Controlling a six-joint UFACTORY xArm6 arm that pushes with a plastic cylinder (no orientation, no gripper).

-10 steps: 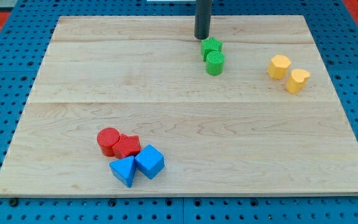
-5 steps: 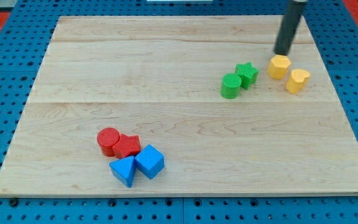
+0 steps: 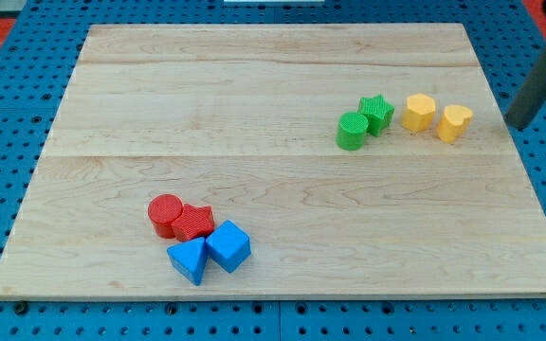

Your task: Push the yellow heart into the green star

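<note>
**Tip in motion right of the yellow pair, heart not yet pushed**

Pale wooden surface (image 3: 254, 189) on a blue pegboard, red pegboard showing at the top corners. Toward the view's right, four blocks in a loose row: green cylinder (image 3: 352, 131) touching the green star (image 3: 376, 114), then a small gap, then the yellow hexagon (image 3: 419, 112), then the yellow heart (image 3: 454, 122) just beside it. Near the view's bottom left, well apart from all that, a tight cluster: red cylinder (image 3: 166, 214), red star (image 3: 194, 222), blue triangle (image 3: 190, 259), blue cube (image 3: 227, 245).

End effector: a plain dark rod, no jaws to open or close, holding nothing. My tip (image 3: 517, 123) down near the surface's right edge, to the view's right of the heart and clear of it, touching no block.

Step in hand, by the look of it: the approach, lining up behind the heart for a leftward push. Task barely begun; heart and star apart, with the hexagon sitting directly between them.

Next move likely calls for contact on the heart's right side and a push toward the view's left. Risk: a straight shove would drive the hexagon into the star first. Better perhaps to steer the heart around the hexagon, below or above, before closing on the star.
</note>
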